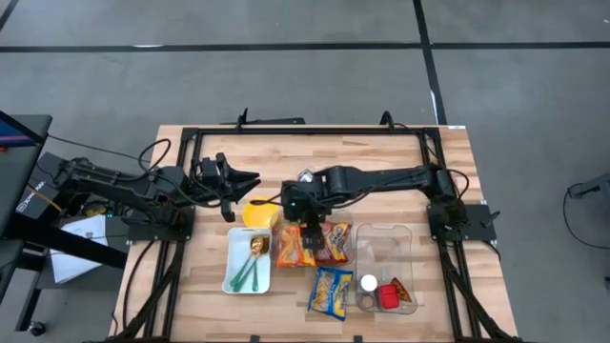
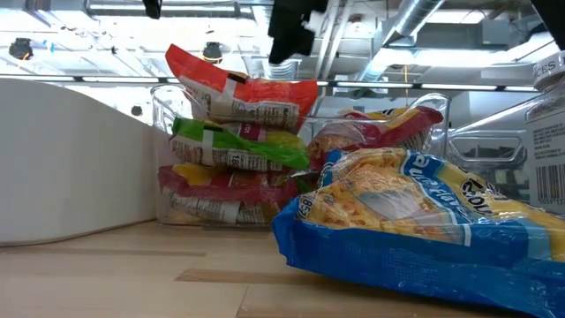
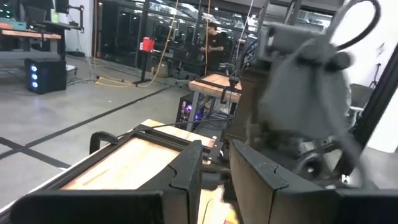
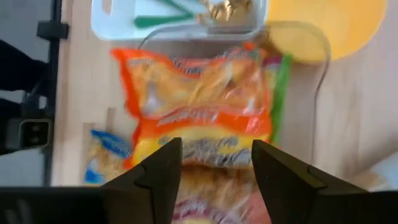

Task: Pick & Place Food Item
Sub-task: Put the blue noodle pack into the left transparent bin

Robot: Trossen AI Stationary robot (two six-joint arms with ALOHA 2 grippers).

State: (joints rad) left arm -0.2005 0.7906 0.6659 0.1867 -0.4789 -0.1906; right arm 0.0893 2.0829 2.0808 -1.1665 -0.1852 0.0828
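Blue noodle pack (image 2: 424, 230) lies closest, on the table. Right gripper (image 4: 214, 171) hangs over the orange pack (image 4: 199, 102), which tops a pile at the table's middle, fingers spread and holding nothing. That pack could slide off at 6 o'clock; left gripper (image 3: 214, 168), at 9 o'clock, has fingers slightly apart.

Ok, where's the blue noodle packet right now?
In the high view the blue noodle packet lies flat on the table near the front edge, between the white tray and the clear bin, just in front of the stacked orange packets.

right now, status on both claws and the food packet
Right claw open above the orange noodle packet, nothing held. Packet lies on the stack in the clear bin. Left claw waits near the yellow plate. Nothing in the way.
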